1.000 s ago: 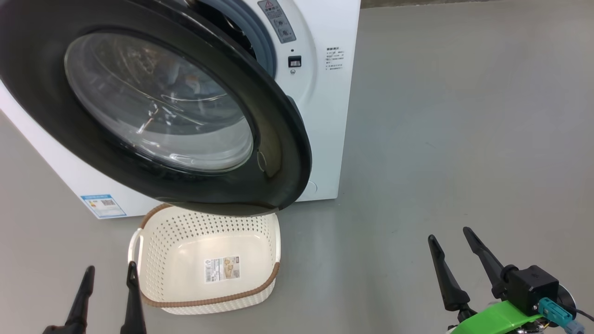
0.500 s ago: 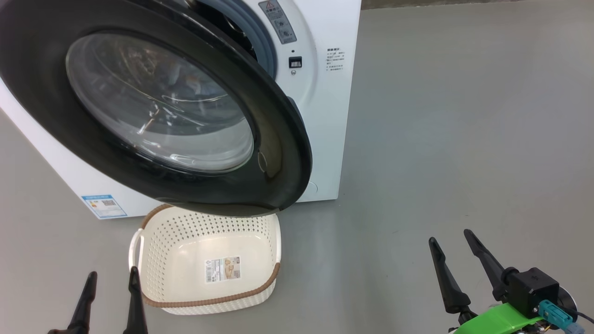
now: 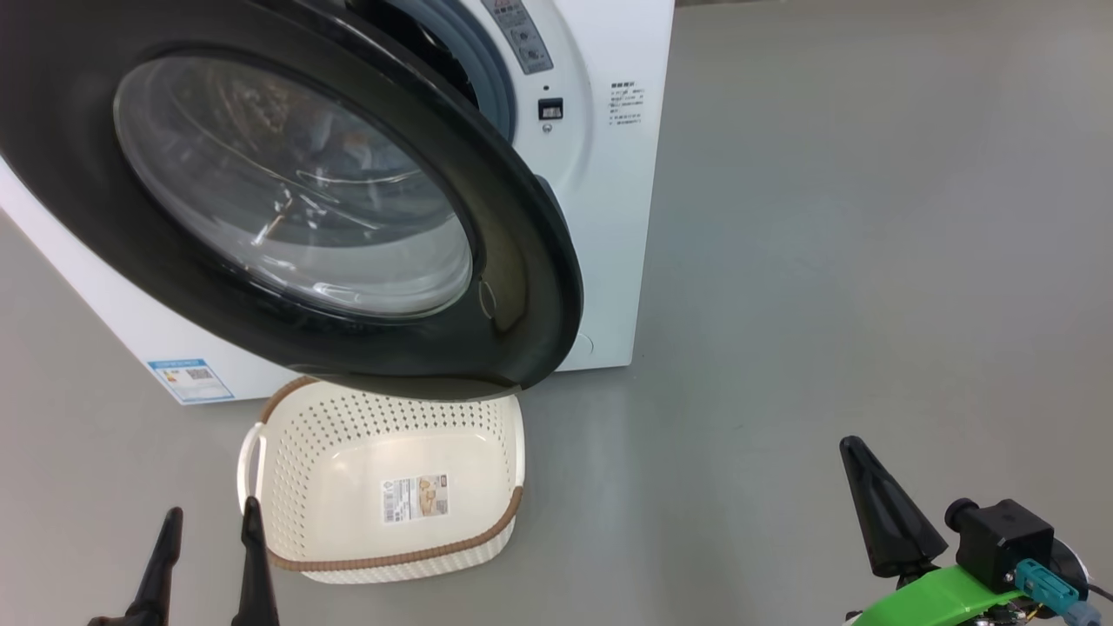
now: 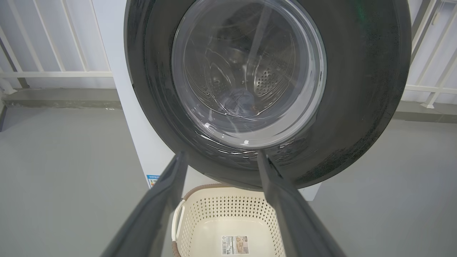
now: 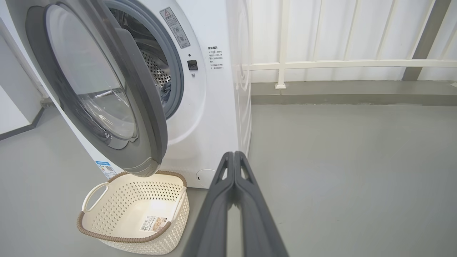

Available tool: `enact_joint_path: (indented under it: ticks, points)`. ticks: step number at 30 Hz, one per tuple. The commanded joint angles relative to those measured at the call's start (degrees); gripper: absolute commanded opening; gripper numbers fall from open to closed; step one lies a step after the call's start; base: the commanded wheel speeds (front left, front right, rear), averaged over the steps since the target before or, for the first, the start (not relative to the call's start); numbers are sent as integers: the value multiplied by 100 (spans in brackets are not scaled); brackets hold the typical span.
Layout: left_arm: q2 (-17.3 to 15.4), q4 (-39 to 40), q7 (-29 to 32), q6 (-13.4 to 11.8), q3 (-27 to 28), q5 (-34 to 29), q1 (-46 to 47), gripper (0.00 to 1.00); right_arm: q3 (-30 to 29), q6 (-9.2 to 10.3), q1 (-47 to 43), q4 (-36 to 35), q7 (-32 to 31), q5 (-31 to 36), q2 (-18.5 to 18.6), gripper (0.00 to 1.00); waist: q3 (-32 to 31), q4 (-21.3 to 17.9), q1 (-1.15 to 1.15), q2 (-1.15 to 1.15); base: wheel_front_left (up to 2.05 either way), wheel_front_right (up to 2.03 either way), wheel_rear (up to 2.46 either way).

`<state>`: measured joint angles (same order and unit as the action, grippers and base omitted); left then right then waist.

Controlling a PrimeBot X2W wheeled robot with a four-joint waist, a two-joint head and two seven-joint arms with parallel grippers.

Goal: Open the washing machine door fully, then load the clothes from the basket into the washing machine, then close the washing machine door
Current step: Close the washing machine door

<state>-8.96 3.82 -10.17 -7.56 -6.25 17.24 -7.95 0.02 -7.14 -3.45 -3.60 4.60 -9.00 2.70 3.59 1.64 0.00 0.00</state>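
The task looks nearly finished. The washing machine door (image 3: 522, 287) stands swung out from the front of the washing machine (image 3: 609, 217), and its lower edge hangs just above the back rim of the basket (image 3: 487, 417). The basket sits on the floor (image 3: 826, 261) directly in front of the machine. It has nothing inside, so the label sticker (image 3: 416, 498) on its bottom is plainly visible.

The clothes (image 4: 237, 101) show in the left wrist view as a bluish bundle behind the door glass, low in the steel drum (image 5: 157, 69). In the right wrist view a little blue fabric can also be seen through the gap between the door and the grey gasket. I cannot tell from these views whether both bundles are in there, but no fabric lies in the basket or on the floor around it. So I judge that opening and loading are done.

What is left is to close the door. The left end effector (image 3: 211, 511) is released, with its fingers apart and nothing between them, low beside the left end of the basket. The right end effector (image 3: 856, 456) is clenched, finger against finger, on nothing, well apart from the door on the right side. Neither one touches the door, so I think the closing push is not yet begun.
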Motion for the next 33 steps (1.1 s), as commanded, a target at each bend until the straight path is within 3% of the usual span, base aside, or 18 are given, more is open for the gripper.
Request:
enact_joint_path:
  ticks: [1,12,24,33]
  points:
    - [-63,162,-25,-36,177,13,210,100,120,-35,274,-126,4,55,18,0,33,8,0,0,0,0,0]
    - [-8,141,-91,21,120,127,438,100,68,-35,872,366,16,86,53,0,306,165,0,0,0,0,0]
    - [29,40,-183,55,41,165,696,100,211,-35,2899,1847,395,-69,126,0,450,479,0,0,0,0,0]
    - [-56,83,-193,23,43,124,724,100,725,-35,4593,1517,624,-211,56,0,387,525,0,0,0,0,0]
